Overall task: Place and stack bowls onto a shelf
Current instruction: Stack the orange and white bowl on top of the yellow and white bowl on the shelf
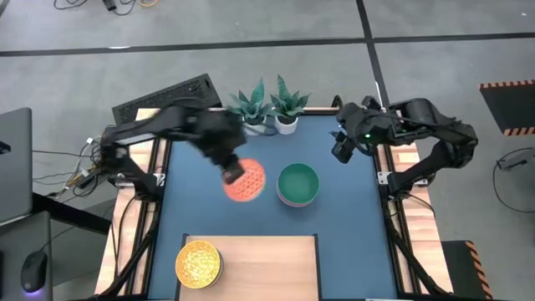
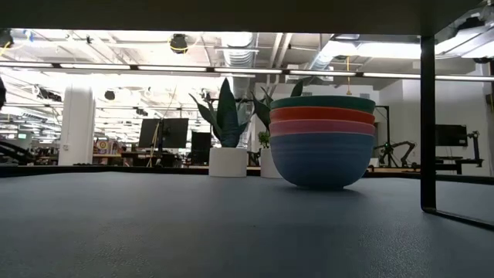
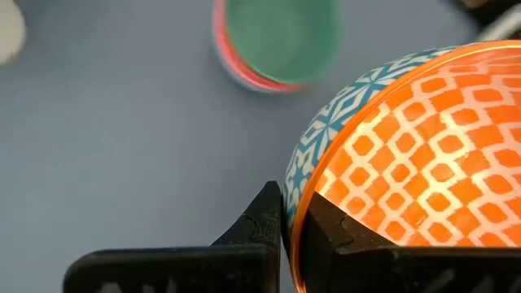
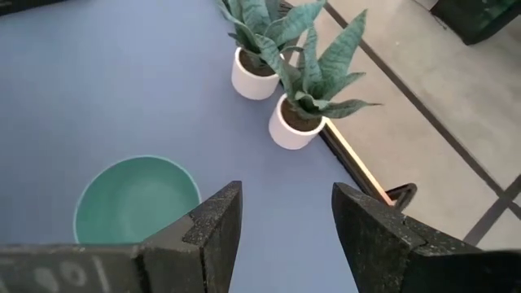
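Observation:
My left gripper [image 1: 231, 173] is shut on an orange-red patterned bowl [image 1: 246, 181] over the middle of the dark blue table. The bowl does not show in the low view. A stack of plain bowls [image 1: 298, 185], green on top, stands just right of it; the low view shows green, red, pink and light blue [image 2: 322, 158]. A yellow-orange patterned bowl [image 1: 198, 262] sits at the left end of the pale wood shelf [image 1: 267, 267]. My right gripper [image 1: 341, 150] hangs open and empty at the far right, above the table [image 4: 285, 212]. My left gripper pinches the orange-red bowl's rim [image 3: 295, 232], one finger [image 3: 334, 236] inside the bowl and one [image 3: 259, 221] outside. A blue-and-white patterned wall [image 3: 326, 134] shows outside the rim; whether it is this bowl's outer side or a second bowl under it, I cannot tell. The bowl is lifted clear of the table.
Two white pots with green plants [image 1: 267, 107] stand at the table's far edge. A dark shelf leg [image 2: 428, 123] stands at the right in the low view. Wooden side rails [image 1: 142, 209] run along both sides of the table.

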### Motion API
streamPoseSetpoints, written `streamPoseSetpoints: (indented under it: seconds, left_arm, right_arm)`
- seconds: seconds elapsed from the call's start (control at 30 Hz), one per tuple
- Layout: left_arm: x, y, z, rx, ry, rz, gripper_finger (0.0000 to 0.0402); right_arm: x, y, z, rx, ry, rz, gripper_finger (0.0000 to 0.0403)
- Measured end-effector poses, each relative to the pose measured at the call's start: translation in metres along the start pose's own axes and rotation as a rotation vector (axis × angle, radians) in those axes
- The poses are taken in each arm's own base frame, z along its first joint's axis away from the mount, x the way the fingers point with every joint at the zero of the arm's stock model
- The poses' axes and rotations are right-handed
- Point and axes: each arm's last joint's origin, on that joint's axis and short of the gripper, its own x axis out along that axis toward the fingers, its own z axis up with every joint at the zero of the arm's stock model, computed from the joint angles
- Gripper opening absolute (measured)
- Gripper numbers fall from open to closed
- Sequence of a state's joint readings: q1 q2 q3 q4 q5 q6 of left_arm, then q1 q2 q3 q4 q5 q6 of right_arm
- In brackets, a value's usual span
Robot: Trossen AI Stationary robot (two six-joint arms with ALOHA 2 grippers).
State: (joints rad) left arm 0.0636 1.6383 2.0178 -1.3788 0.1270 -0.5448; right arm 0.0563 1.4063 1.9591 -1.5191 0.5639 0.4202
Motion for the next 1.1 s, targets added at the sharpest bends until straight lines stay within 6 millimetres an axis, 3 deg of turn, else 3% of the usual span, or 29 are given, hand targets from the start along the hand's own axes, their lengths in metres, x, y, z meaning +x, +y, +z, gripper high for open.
streamPoseSetpoints:
  seconds: [0.13, 0.3, 0.8, 1.1]
  left_arm:
    - [-0.046, -0.018, -0.037, -0.064, -0.044, -0.098, 0.0000]
    - [-0.069, -0.033, -0.076, -0.115, -0.026, -0.069, 0.0000]
    - [-0.048, -0.097, -0.145, -0.140, 0.153, -0.057, 0.0000]
    - [-0.054, -0.107, -0.182, -0.214, 0.161, 0.007, 0.0000]
  right_arm:
    - [0.010, 0.009, 0.006, 0.003, -0.005, 0.006, 0.0216]
    - [0.022, 0.021, 0.012, 0.004, -0.002, 0.018, 0.0216]
    - [0.055, 0.050, 0.020, -0.022, 0.063, 0.048, 0.0216]
    - [0.068, 0.061, 0.025, -0.019, 0.066, 0.071, 0.0216]
